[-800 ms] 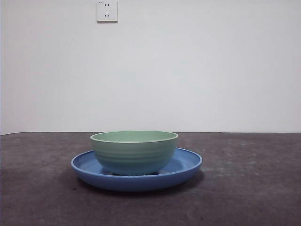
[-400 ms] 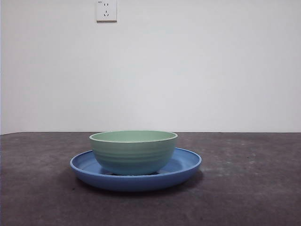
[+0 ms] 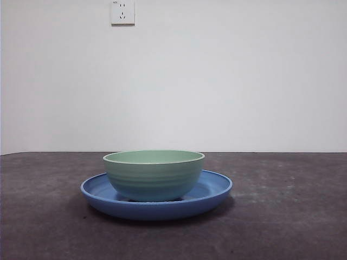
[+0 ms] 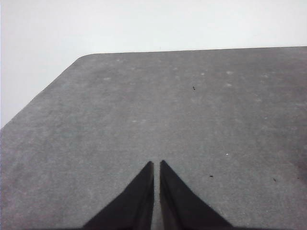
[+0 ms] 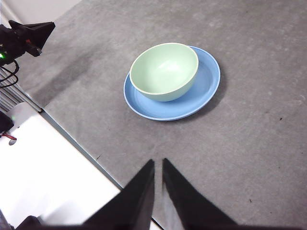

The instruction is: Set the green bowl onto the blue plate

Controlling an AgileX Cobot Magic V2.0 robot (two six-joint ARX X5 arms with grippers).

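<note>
- Green bowl placement looks finished to me: my right gripper hangs high and well back from it, jaws pressed together with only a sliver between them, holding nothing.
- My left gripper is likewise closed and empty, over a bare stretch of table, with neither dish in its view.
- Outward from my right gripper, the green bowl sits upright inside the blue plate, off-centre, nearer one side of the rim than the other.
- From the front the green bowl rests level on the blue plate; I think its base is flat on the plate floor, though the raised rim hides the contact.
- Over the last second bowl and plate have shown barely any shift in the front view, so the pair has settled.
- That tells me the release held and nothing needs correcting; the task appears complete.
- A wall socket sits high behind.
</note>
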